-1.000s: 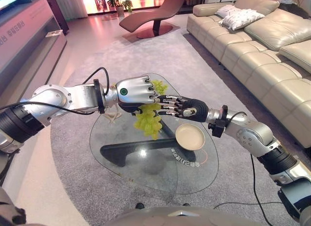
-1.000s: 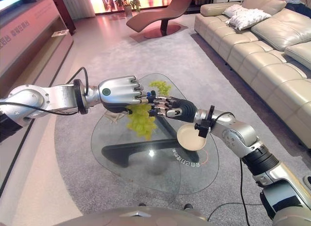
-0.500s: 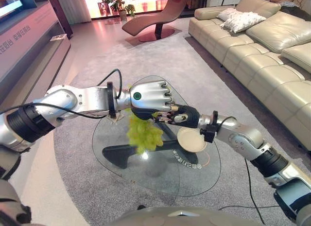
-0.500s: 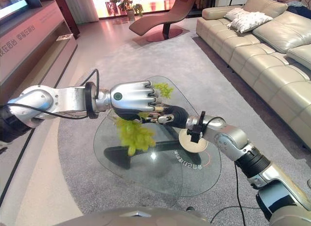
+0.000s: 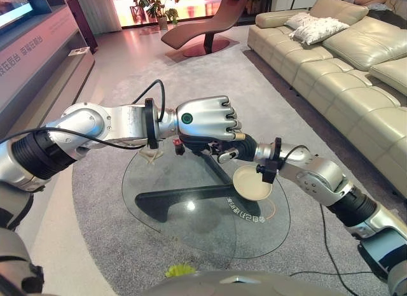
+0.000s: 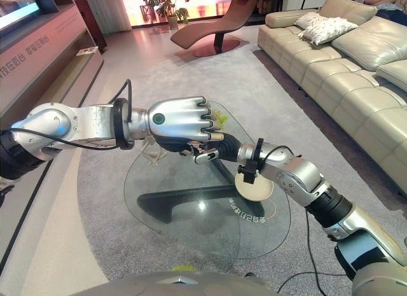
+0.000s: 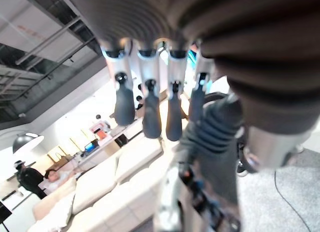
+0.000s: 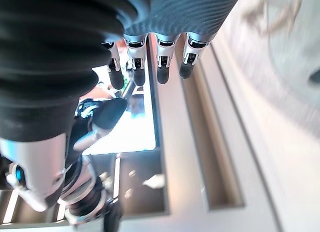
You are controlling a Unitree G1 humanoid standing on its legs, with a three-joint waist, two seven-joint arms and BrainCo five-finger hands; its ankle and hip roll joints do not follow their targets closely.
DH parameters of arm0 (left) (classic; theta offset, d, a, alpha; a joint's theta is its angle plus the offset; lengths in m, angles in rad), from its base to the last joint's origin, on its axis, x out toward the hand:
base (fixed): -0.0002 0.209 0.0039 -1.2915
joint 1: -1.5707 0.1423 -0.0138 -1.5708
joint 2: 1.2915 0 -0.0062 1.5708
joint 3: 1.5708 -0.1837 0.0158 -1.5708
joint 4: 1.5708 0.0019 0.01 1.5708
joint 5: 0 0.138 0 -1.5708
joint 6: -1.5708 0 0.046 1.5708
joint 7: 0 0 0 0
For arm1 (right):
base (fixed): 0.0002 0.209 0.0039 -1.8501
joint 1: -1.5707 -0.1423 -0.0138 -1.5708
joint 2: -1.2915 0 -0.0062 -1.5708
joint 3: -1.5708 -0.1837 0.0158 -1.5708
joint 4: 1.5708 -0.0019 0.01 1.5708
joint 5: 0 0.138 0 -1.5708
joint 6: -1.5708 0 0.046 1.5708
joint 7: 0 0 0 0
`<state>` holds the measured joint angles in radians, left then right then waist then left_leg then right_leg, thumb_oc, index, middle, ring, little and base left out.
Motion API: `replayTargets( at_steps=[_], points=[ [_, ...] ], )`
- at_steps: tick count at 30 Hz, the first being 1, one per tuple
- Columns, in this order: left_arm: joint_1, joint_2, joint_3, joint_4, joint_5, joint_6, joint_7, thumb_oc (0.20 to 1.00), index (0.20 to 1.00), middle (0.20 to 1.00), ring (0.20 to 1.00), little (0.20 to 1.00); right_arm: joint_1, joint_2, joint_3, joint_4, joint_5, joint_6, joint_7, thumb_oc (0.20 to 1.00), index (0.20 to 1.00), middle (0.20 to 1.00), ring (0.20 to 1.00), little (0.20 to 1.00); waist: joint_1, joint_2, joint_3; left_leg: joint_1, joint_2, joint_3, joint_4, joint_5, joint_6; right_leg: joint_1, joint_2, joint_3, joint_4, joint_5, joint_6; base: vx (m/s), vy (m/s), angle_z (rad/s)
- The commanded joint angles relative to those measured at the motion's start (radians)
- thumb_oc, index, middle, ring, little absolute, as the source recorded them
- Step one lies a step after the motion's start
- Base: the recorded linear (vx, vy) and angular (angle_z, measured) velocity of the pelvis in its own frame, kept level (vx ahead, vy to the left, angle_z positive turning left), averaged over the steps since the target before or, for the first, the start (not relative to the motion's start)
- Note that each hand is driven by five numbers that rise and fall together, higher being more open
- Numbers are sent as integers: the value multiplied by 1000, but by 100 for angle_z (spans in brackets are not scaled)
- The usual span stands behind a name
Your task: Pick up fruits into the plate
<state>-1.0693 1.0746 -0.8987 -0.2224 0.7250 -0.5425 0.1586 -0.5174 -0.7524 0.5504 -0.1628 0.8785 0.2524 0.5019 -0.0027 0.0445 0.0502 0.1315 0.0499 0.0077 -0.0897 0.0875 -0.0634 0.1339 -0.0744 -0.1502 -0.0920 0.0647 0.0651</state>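
Two robot hands met above glass tabletop (image 5: 191, 226). My left robot hand (image 5: 206, 119) was loosely open, grasping nothing. My right robot hand (image 5: 224, 149) lay just under it, fingers relaxed, empty. Plate (image 5: 252, 183) sat bare on tabletop, near right wrist. Green grapes (image 5: 180, 270) lay on carpet, near tabletop's close edge.

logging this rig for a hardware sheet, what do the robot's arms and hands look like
Both arms are silver-grey metal with black joint bands. The left hand has a smooth silver shell over its back with a small green dot and a black cable looping off the wrist. The right hand wears a dark ribbed cover, with silver dark-tipped fingers and a black bracket clamped behind the wrist.
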Motion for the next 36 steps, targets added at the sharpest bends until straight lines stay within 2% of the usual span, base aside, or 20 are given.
replayTargets(
  at_steps=[1, 6, 9, 10, 11, 12, 15, 18, 19, 22, 23, 25, 26, 27, 29, 31, 32, 34, 35, 36],
  points=[
    [-73, 66, 63, 31, -68, 44, 12, 200, 200, 200, 200, 200, -65, -23, -73, -56, 13, -74, 3, 1000, 1000, 1000, 1000, 1000, 7, -52, -4, 59, -87, 29, 19, -160, 54, 39, -2, -5, 20, -60, 39, 0, 0, 0],
    [-49, 66, 74, 33, -71, 42, -9, 200, 200, 200, 200, 200, -49, -17, -79, -48, 29, -72, 13, 1000, 1000, 1000, 1000, 1000, 8, -52, -3, 64, -87, 26, 18, -162, 56, 44, -1, -4, 20, -60, 38, 0, 0, 0],
    [-19, 61, 86, 30, -107, 67, -55, 200, 200, 200, 200, 200, -25, -6, -84, -49, 35, -73, 16, 1000, 1000, 1000, 1000, 1000, 10, -51, -1, 65, -86, 27, 19, -163, 57, 45, -1, -5, 19, -61, 39, 0, 0, 0],
    [-1, 60, 94, 32, -114, 74, -70, 238, 238, 238, 238, 238, -13, 0, -88, -47, 35, -74, 16, 1000, 1000, 1000, 1000, 1000, 11, -50, -1, 64, -85, 28, 19, -162, 56, 45, -1, -6, 19, -61, 39, 0, 0, 0],
    [23, 58, 105, 38, -136, 86, -85, 526, 526, 526, 526, 526, 5, 8, -95, -44, 36, -76, 18, 1000, 1000, 1000, 1000, 1000, 11, -50, 0, 65, -86, 27, 19, -162, 57, 45, -1, -6, 20, -61, 39, 0, 0, 0],
    [69, 55, 128, 45, -165, 96, -102, 1000, 1000, 1000, 1000, 1000, 32, 21, -108, -41, 36, -76, 19, 1000, 1000, 1000, 1000, 1000, 14, -51, 3, 65, -85, 26, 19, -162, 57, 45, -2, -7, 20, -61, 40, 0, 0, 0],
    [190, 38, 198, 68, -222, 109, -114, 1000, 1000, 1000, 1000, 1000, 97, 51, -134, -23, 40, -83, 15, 1000, 1000, 1000, 1000, 1000, 20, -52, 9, 63, -85, 23, 20, -162, 59, 44, -1, -9, 21, -63, 39, 0, 0, 0],
    [421, -31, 327, 122, -264, 111, -117, 1000, 1000, 1000, 1000, 1000, 221, 112, -181, 27, -20, -136, 18, 1000, 1000, 1000, 1000, 1000, 30, -53, 16, 63, -84, 19, 20, -162, 62, 44, 0, -9, 20, -64, 38, 0, 0, 0],
    [572, -99, 407, 155, -262, 109, -130, 1000, 1000, 1000, 1000, 1000, 305, 159, -216, 69, -46, -185, 21, 1000, 1000, 1000, 1000, 1000, 36, -55, 21, 62, -84, 17, 20, -162, 64, 44, 1, -8, 20, -64, 38, 0, 0, 0],
    [796, -238, 513, 236, -307, 133, -170, 1000, 1000, 1000, 1000, 1000, 429, 261, -258, 175, -139, -272, 2, 1000, 1000, 1000, 1000, 1000, 37, -57, 23, 62, -83, 14, 18, -161, 67, 42, 2, -5, 20, -64, 38, 0, 0, 0],
    [861, -276, 540, 265, -354, 165, -196, 1000, 1000, 1000, 1000, 1000, 459, 290, -272, 217, -148, -285, -10, 1000, 1000, 1000, 1000, 1000, 35, -56, 25, 64, -80, 15, 17, -160, 67, 42, 2, -5, 20, -65, 37, 0, 0, 0],
    [928, -321, 563, 316, -390, 183, -207, 1000, 1000, 1000, 1000, 1000, 496, 336, -281, 262, -144, -301, -29, 1000, 1000, 1000, 1000, 1000, 32, -55, 27, 66, -79, 16, 16, -160, 66, 42, 4, -4, 22, -66, 36, 0, 0, 0],
    [984, -362, 586, 369, -442, 205, -223, 1000, 1000, 1000, 1000, 1000, 529, 380, -288, 321, -159, -338, -55, 1000, 1000, 1000, 1000, 1000, 30, -55, 30, 66, -77, 19, 17, -159, 67, 41, 5, -2, 23, -67, 35, -29, 30, 0],
    [1006, -383, 592, 408, -457, 198, -220, 1000, 1000, 1000, 1000, 1000, 540, 396, -300, 357, -172, -353, -48, 1000, 1000, 1000, 1000, 1000, 29, -55, 31, 67, -76, 21, 17, -159, 66, 41, 4, -1, 23, -67, 35, -28, 45, -1],
    [1060, -468, 596, 562, -522, 266, -239, 1000, 1000, 1000, 1000, 1000, 563, 448, -324, 508, -195, -370, -89, 1000, 1000, 1000, 1000, 1000, 25, -53, 36, 69, -75, 27, 16, -159, 66, 41, 5, 0, 25, -68, 34, -29, 64, -1],
    [1068, -488, 586, 608, -518, 270, -224, 1000, 1000, 1000, 1000, 1000, 568, 458, -327, 550, -203, -376, -96, 1000, 1000, 1000, 1000, 1000, 23, -52, 39, 69, -76, 29, 17, -158, 66, 40, 4, 1, 27, -67, 34, -31, 51, 0],
    [1083, -568, 596, 774, -643, 334, -213, 1000, 1000, 1000, 1000, 1000, 568, 479, -337, 700, -232, -377, -137, 1000, 1000, 1000, 1000, 1000, 21, -52, 45, 69, -78, 32, 18, -157, 65, 38, 3, 4, 30, -65, 33, -50, 64, 0],
    [1084, -618, 619, 890, -693, 331, -215, 1000, 1000, 1000, 1000, 1000, 563, 488, -354, 811, -227, -384, -129, 1000, 1000, 1000, 1000, 1000, 23, -51, 47, 69, -78, 36, 18, -157, 65, 38, 2, 2, 29, -64, 33, -50, 60, -6],
    [1081, -692, 654, 1075, -743, 344, -191, 1000, 1000, 1000, 1000, 1000, 546, 506, -379, 990, -258, -403, -137, 1000, 1000, 1000, 1000, 1000, 28, -49, 47, 69, -80, 40, 16, -156, 66, 38, 1, 1, 27, -62, 31, -45, 44, -6],
    [1075, -721, 670, 1154, -786, 346, -188, 1000, 1000, 1000, 1000, 1000, 539, 515, -388, 1060, -272, -407, -143, 1000, 1000, 1000, 1000, 1000, 30, -50, 47, 68, -80, 42, 16, -156, 66, 37, 1, 0, 27, -61, 30, -47, 43, -1]
  ],
)
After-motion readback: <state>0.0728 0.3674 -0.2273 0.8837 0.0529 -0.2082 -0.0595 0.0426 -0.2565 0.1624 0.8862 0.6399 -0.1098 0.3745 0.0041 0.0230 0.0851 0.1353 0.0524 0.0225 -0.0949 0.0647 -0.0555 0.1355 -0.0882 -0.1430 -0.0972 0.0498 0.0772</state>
